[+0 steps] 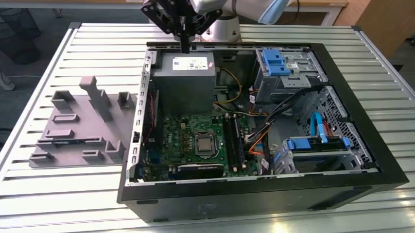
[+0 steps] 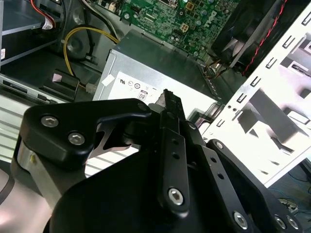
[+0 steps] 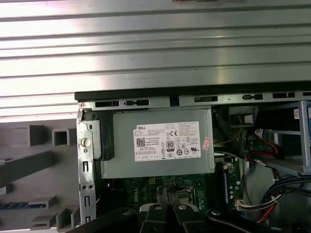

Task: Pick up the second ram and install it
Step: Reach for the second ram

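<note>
We see the gripper (image 1: 186,47) clenched empty over the power supply (image 1: 183,73), ram (image 3: 22,205) lying in the tray (image 1: 77,127) outside the case (image 1: 259,182), so we judge 0 of 2 steps done: pickup, install left.

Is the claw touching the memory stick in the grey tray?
Apart. The exterior view shows the gripper over the computer case, the second ram in the tray.

Second ram (image 1: 70,141), thin dark-blue stick, in grey tray (image 1: 84,127) slot.
</note>
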You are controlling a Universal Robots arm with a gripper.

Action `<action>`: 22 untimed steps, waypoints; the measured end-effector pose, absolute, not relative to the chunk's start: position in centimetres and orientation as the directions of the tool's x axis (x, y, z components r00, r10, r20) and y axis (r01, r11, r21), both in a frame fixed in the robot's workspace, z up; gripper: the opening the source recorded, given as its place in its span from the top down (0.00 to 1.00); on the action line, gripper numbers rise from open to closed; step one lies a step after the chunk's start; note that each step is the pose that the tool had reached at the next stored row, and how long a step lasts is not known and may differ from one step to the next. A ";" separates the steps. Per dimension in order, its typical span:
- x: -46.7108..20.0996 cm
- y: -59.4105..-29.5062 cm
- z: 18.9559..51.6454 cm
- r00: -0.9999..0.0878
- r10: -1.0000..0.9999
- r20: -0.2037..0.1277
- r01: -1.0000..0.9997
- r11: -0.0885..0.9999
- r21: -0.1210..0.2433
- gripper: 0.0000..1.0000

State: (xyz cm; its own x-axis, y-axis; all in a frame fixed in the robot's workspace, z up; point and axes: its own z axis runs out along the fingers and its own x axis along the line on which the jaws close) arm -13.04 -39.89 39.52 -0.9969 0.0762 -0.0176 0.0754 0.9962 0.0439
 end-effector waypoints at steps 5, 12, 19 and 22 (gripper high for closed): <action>-13.2 -39.9 39.5 -0.997 0.076 -0.017 0.075 0.996 0.044 0.89; -13.4 -39.9 39.5 -0.997 0.076 -0.017 0.075 0.996 0.044 0.89; -13.6 -39.9 39.5 -0.997 0.076 -0.017 0.075 0.996 0.044 0.89; -13.7 -39.9 39.5 -0.997 0.076 -0.017 0.075 0.996 0.044 0.89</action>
